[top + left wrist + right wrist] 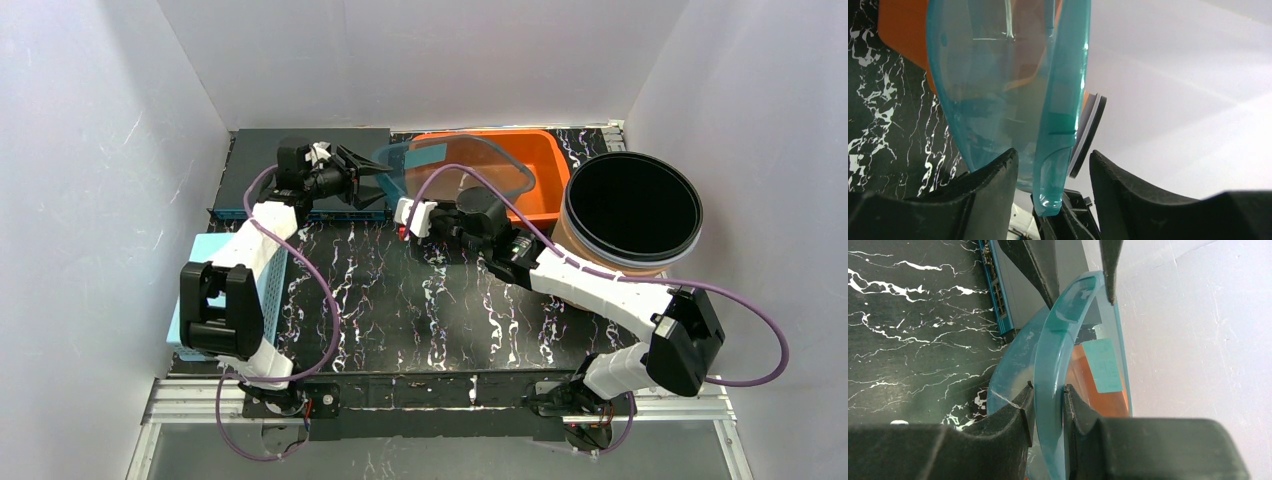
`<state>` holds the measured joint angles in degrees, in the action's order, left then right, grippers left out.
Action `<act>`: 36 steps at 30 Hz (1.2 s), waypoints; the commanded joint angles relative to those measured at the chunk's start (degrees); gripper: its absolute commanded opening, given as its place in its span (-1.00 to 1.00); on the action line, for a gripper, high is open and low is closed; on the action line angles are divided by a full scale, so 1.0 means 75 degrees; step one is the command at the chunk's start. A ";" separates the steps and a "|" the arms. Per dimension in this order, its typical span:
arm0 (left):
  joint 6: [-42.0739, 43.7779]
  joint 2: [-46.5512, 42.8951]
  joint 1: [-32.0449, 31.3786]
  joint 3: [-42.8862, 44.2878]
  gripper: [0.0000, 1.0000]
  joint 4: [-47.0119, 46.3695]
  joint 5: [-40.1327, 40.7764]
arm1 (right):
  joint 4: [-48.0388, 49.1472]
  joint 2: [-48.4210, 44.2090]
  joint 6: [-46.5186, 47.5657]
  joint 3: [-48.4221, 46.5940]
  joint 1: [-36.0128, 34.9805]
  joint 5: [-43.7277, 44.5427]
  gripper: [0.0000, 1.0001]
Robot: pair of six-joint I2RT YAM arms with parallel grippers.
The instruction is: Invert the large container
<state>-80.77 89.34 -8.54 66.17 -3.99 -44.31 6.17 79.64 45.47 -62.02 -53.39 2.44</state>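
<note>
While your right gripper (1048,396) is clamped on the rim of the translucent teal container (457,165), holding it tilted on edge over the orange bin (545,160), your left gripper (1053,161) straddles the same rim close by, jaws parted, not gripping.

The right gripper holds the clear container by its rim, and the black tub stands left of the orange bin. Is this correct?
Not quite. The right gripper does hold the container by its rim, but the top view shows the black tub right of the orange bin.
</note>
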 commanded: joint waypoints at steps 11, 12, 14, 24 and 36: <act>0.0885 0.0649 -0.0057 0.0753 -0.23 0.0631 -0.1523 | 0.0144 -0.0138 0.1162 0.0109 -0.0118 -0.1099 -0.97; 0.0896 0.0644 -0.0057 0.0750 -0.14 0.0657 -0.1524 | 0.0106 -0.0159 0.1224 0.0123 -0.0122 -0.1128 -0.97; 0.0935 0.0651 -0.0057 0.0766 -0.10 0.0678 -0.1491 | 0.0036 -0.0182 0.1304 0.0134 -0.0124 -0.1145 -0.97; 0.1212 0.0780 -0.0057 0.0783 -0.37 0.0660 -0.1866 | -0.0325 -0.0238 0.1579 0.0129 -0.0121 -0.1199 -0.97; 0.1499 0.0329 -0.0067 0.0762 -1.00 -0.0013 -0.1608 | 0.0186 -0.0416 0.0963 0.0317 -0.0181 -0.0584 -0.91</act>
<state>-71.57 95.96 -8.54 70.26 -0.16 -55.37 5.04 78.96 55.22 -60.20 -53.41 -0.93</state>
